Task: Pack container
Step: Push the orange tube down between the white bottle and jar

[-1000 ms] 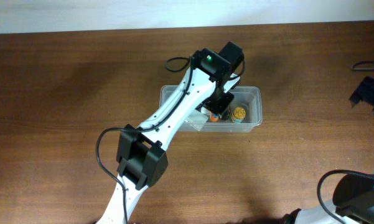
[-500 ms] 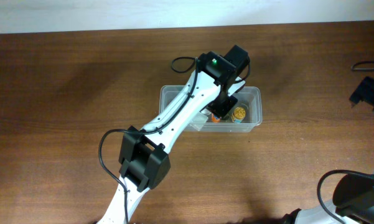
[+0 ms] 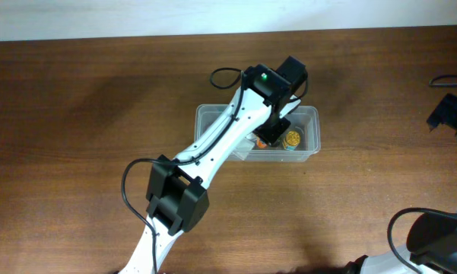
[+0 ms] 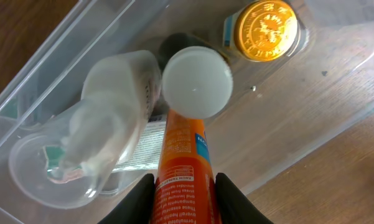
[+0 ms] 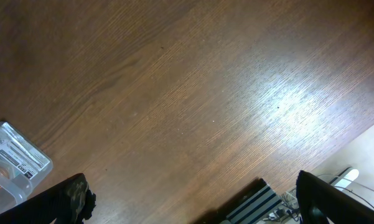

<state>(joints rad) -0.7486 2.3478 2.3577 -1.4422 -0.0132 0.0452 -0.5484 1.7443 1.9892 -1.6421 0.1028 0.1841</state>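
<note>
The container sits on the table. Inside it, the left gripper is clamped on an orange tube, near a gold-lidded jar. Well apart from the container, the right gripper hangs with fingers spread

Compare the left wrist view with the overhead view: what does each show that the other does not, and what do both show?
Only the left wrist view: the left end effector shut on the orange tube, a dark bottle's white cap, and a clear-wrapped item beside it. Only the overhead view: the whole left arm, the full outline of the container and the table around it. Both: the container, the gold lid inside it, and some of the tube's orange.
</note>
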